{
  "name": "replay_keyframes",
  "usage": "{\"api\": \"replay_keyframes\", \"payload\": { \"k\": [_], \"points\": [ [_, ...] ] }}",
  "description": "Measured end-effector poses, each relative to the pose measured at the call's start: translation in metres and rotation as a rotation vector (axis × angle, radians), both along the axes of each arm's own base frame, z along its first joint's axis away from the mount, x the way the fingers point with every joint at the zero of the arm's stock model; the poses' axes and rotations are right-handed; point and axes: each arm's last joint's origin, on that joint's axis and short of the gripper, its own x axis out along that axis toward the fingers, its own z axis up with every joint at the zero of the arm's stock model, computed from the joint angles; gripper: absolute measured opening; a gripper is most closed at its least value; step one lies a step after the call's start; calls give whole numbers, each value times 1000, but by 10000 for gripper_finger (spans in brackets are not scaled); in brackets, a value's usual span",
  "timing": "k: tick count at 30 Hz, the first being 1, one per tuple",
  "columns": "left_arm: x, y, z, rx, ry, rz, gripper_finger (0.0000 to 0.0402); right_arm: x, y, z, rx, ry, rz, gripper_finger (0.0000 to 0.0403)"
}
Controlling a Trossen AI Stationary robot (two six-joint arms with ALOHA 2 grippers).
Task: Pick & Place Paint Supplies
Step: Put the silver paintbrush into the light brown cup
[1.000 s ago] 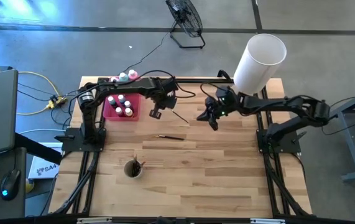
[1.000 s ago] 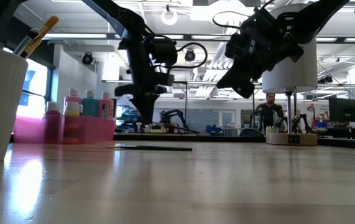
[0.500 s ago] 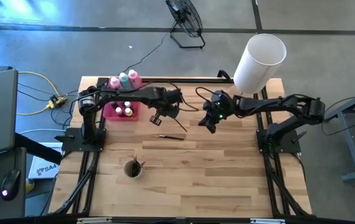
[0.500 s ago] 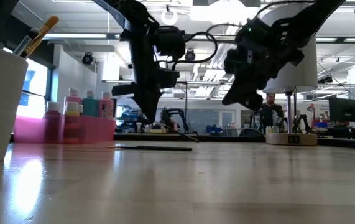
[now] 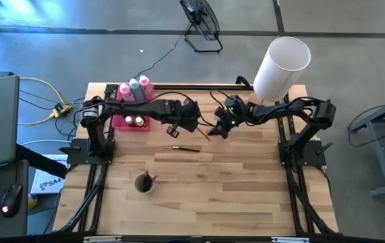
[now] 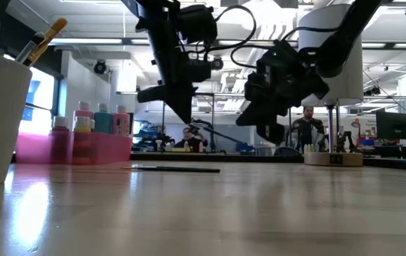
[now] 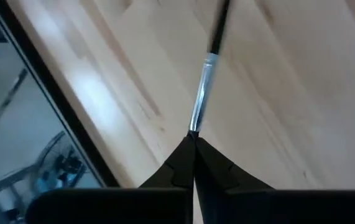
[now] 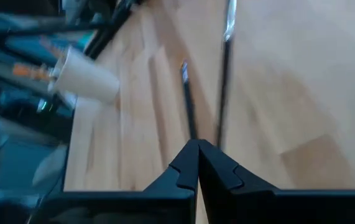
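Task partly done, by the look of it. Bottles (image 5: 134, 88) stand at the table's far-left corner, pots in the tray (image 5: 118, 122) just beside them; cup (image 5: 144, 183) w/ brushes nr the front-left. One brush (image 5: 186, 148) lies loose mid-table, left of centre. Left gripper (image 5: 195, 129) is clamped on a second brush (image 7: 203, 84), held above the wood. Right gripper (image 5: 214, 132) is closed, empty, just beside that brush tip. Both brushes prob. go to the cup. Table (image 5: 232, 196) is pale butcher-block; workshop w/ concrete floor and a fan (image 5: 201, 20).
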Motion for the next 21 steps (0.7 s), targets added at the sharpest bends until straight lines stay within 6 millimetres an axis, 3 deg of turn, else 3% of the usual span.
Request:
{"api": "replay_keyframes", "payload": {
  "k": [6,15,21],
  "points": [
    [3,-8,1,53,8,-23,0,-1,-6,3,2,-35,-10,18],
    [5,-13,4,58,-25,-24,0,3,-5,5,-49,-47,-61,149],
    [9,-19,6,59,-63,-35,0,9,9,5,-49,-40,-57,190]
  ]
}}
